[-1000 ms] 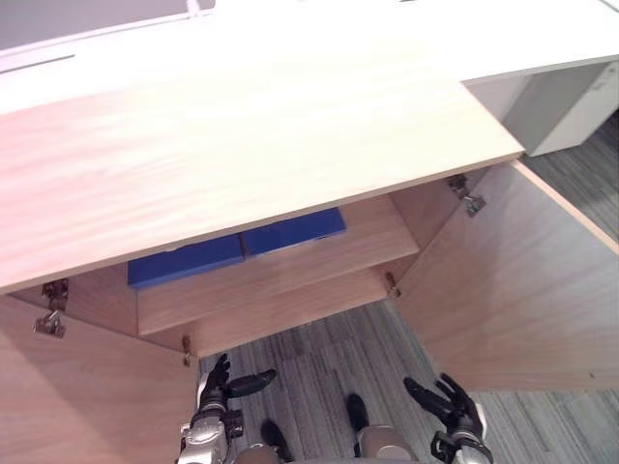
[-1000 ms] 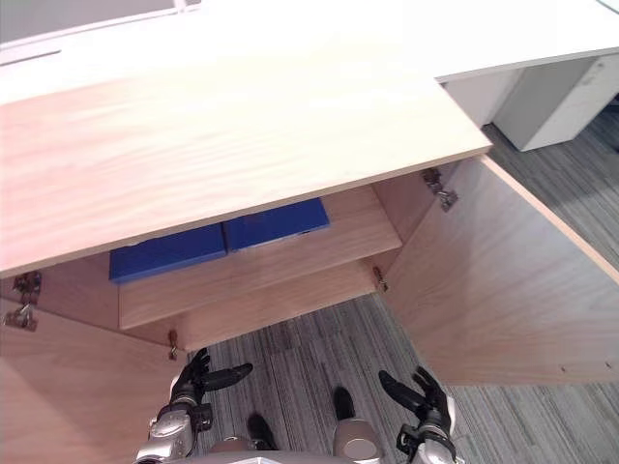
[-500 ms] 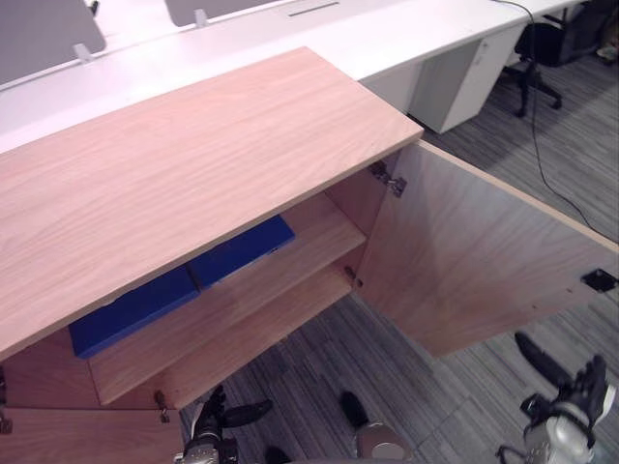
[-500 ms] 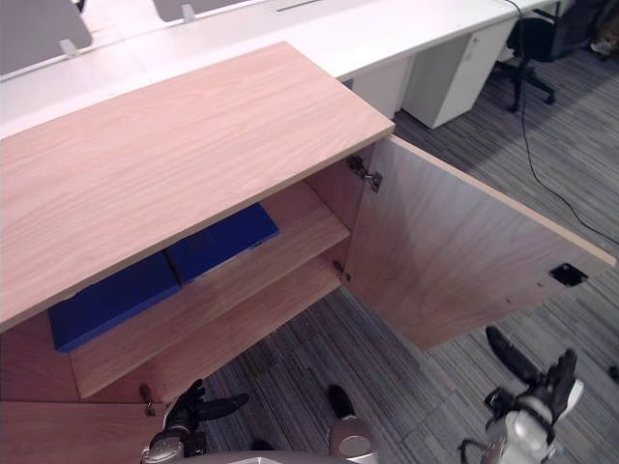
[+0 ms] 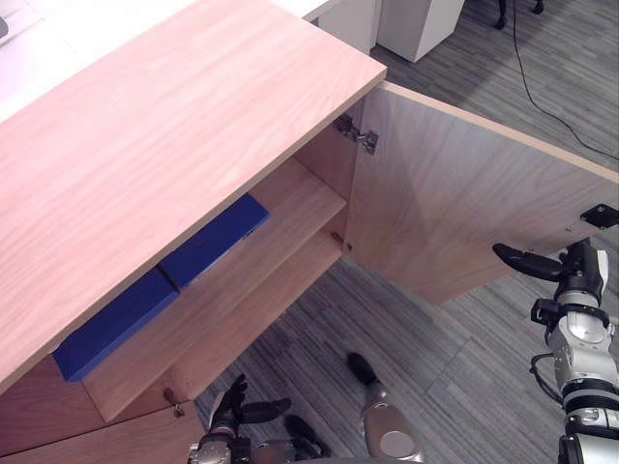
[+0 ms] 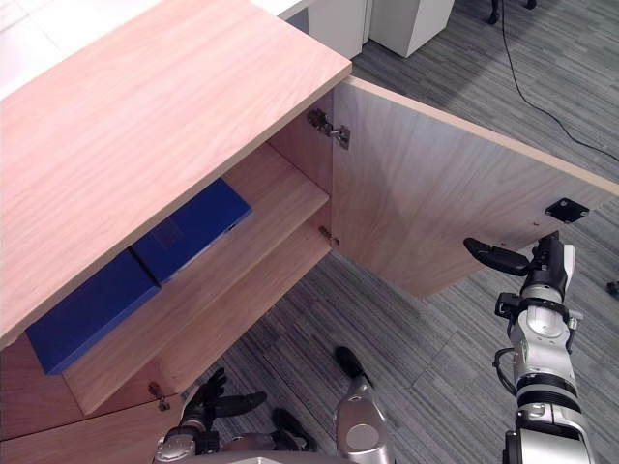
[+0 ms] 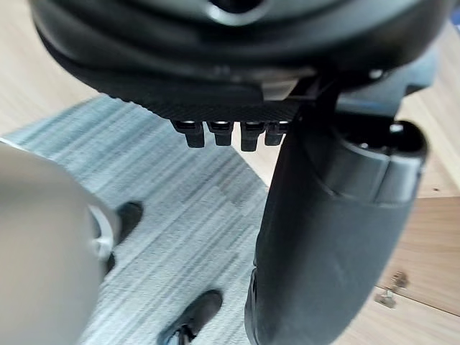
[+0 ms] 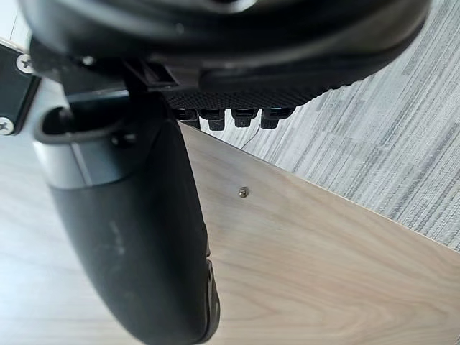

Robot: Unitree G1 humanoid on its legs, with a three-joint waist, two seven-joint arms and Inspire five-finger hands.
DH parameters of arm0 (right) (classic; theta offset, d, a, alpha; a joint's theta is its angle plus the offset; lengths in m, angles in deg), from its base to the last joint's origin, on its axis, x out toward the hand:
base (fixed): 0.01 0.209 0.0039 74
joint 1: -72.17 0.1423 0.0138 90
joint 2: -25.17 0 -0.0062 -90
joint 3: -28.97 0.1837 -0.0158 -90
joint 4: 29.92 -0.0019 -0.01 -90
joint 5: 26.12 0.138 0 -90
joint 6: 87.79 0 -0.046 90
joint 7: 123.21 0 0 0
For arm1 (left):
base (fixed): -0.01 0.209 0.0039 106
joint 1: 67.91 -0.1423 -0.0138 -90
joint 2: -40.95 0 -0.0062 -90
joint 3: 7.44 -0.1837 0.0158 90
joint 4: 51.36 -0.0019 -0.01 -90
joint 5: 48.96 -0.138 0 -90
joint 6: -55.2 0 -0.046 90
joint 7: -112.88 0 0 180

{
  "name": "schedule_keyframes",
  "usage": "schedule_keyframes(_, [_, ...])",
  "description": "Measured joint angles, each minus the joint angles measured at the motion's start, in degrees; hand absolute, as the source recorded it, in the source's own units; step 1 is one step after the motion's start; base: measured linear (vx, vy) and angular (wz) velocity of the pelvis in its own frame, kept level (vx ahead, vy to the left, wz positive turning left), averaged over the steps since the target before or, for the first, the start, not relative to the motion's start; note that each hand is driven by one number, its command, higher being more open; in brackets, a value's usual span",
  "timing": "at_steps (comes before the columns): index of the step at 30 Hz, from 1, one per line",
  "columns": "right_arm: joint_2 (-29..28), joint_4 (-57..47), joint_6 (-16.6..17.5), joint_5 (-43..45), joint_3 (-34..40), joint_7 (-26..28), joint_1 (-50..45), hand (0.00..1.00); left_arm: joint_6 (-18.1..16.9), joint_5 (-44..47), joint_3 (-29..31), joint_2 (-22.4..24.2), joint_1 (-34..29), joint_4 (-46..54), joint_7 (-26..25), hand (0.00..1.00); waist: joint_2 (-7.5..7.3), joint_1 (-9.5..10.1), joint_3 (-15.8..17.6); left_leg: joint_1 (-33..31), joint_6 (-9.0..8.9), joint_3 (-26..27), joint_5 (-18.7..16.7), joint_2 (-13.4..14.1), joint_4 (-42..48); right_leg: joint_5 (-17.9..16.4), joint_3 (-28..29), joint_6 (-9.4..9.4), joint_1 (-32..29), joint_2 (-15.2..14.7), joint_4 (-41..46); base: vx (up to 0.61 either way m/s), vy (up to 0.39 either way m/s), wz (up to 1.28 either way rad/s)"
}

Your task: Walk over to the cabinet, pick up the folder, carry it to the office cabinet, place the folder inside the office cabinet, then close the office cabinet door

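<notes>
Floor [image 5: 455,358]: grey carpet with fine stripes; stripe direction varies from patch to patch.

Cabinet [image 5: 174,145]: light wood with a flat top. Its right door [image 5: 464,203] stands wide open on metal hinges [image 5: 356,135], and a wooden shelf [image 5: 290,217] spans the interior.

Desk [image 5: 39,39]: white top, directly behind the cabinet.

Drawer unit [image 5: 421,21]: white, standing on the carpet beyond the cabinet's right rear corner.

Lighting: bright and even; the cabinet interior is in mild shade.

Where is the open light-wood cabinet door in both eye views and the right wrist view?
Left eye view: the open light-wood cabinet door stands right of centre.
Right eye view: likewise right of centre.
Right wrist view: its panel lies past the right robot hand.
Shared landmark: the small black plate near the door's free edge.
</notes>
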Motion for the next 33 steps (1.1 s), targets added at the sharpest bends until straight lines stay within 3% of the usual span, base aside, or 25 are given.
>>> schedule_keyframes(1, [-1.3, -3.0, 0.0, 0.0, 0.9, -0.1, -1.8, 1.0, 0.0, 0.0, 0.3, 0.1, 0.3, 0.0, -0.1, 1.0, 0.08, 0.0, 0.1, -0.1, 0.07, 0.0, 0.0, 0.2, 0.0, 0.1, 0.0, 0.03, -0.1, 0.1, 0.0, 0.0, 0.0, 0.0])
schedule_keyframes(6, [-19.5, -30.0, 1.4, 0.0, 2.2, 0.1, -18.0, 1.0, 0.1, -2.5, 2.9, 1.6, 1.0, -0.2, -0.5, 1.0, -0.6, -1.88, 0.7, 0.0, 0.07, 0.3, 0.0, 1.3, 0.7, 0.8, 0.9, 0.01, -0.1, 0.9, 0.0, 0.0, -0.016, -0.1])
schedule_keyframes(10, [-26.9, -42.9, 1.5, 0.0, -5.1, 0.4, -30.2, 1.0, 0.2, -4.5, 2.9, 1.8, 1.6, -1.0, -0.4, 1.0, -3.15, -2.33, 2.2, 1.0, -0.83, 1.3, -1.4, 2.6, 2.9, 1.4, 2.2, -0.14, 1.2, 1.9, -0.7, -0.03, -0.01, -0.18])
schedule_keyframes(17, [-25.7, -51.5, 4.0, 0.0, -19.6, 4.2, -49.2, 1.0, 0.3, -6.7, 0.3, 0.2, 2.1, -3.3, -0.2, 1.0, -6.04, -2.82, 2.0, 1.7, -0.72, 1.5, -3.8, 6.0, 8.4, 1.9, 2.4, -0.6, 3.7, 3.4, -0.8, 0.0, -0.008, -0.09])
schedule_keyframes(20, [-21.0, -51.2, 4.1, -0.1, -24.4, 6.9, -52.4, 1.0, 0.4, -7.6, -2.6, -3.5, 1.6, -2.3, 1.4, 1.0, -8.19, -2.76, 1.0, 1.8, -0.89, 1.0, -4.1, 6.6, 9.4, 2.0, 2.1, -0.63, 4.2, 3.6, -0.4, -0.01, 0.01, 0.05])
schedule_keyframes(24, [-13.9, -50.9, 4.2, -1.9, -28.9, 12.6, -54.8, 1.0, -0.1, -7.8, -3.9, -8.0, 0.6, -1.4, 3.2, 1.0, -9.43, -2.19, 0.2, 1.0, -0.81, -2.4, -4.4, 6.9, 10.7, 1.9, -0.6, -0.63, 5.3, 3.4, 0.7, -0.05, 0.013, 0.29])
schedule_keyframes(28, [-10.6, -49.7, 4.2, -7.6, -34.0, 17.1, -52.1, 1.0, -0.1, -8.4, -4.1, -9.7, 0.4, -1.4, 3.7, 1.0, -10.63, -0.24, -0.9, -2.1, -0.01, -9.7, -3.8, 5.7, 10.9, -0.4, -6.8, -1.37, 5.1, 2.4, 2.4, -0.08, -0.022, 0.79])
schedule_keyframes(33, [-13.9, -39.5, 3.8, -12.6, -39.2, 18.6, -32.6, 1.0, 0.0, -8.8, -3.6, -8.8, 0.6, -0.9, 3.8, 1.0, -10.78, 5.2, -2.7, -5.5, 0.39, -17.8, 0.7, 3.3, 8.2, -1.4, -15.8, -2.97, 5.0, 0.0, 2.6, -0.02, -0.036, 0.95])
